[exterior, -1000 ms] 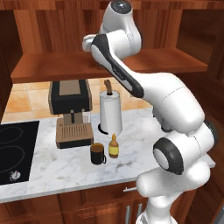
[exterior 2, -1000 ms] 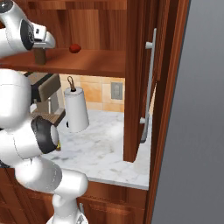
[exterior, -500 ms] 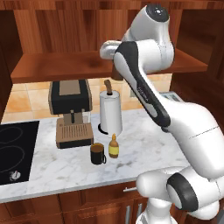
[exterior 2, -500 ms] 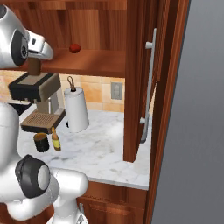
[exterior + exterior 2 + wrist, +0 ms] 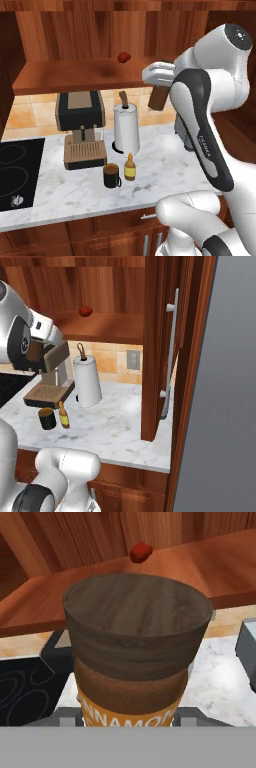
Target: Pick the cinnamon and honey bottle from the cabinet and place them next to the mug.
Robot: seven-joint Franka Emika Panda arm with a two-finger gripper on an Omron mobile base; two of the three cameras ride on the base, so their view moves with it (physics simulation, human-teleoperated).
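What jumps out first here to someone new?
The white arm holds the cinnamon in the air, out in front of the cabinet shelf; in the hand view its dark cap looms large. Below, the honey bottle already stands right beside the mug on the marble counter. A small red lump sits on the shelf.

This was a kitchen, shown as a rendered scene. A white marble counter ran under a reddish-brown wooden wall cabinet. On the counter stood a coffee machine, a paper towel roll and a dark mug. A black cooktop was set into the counter at the left. Tan tiles with a wall outlet covered the far wall.
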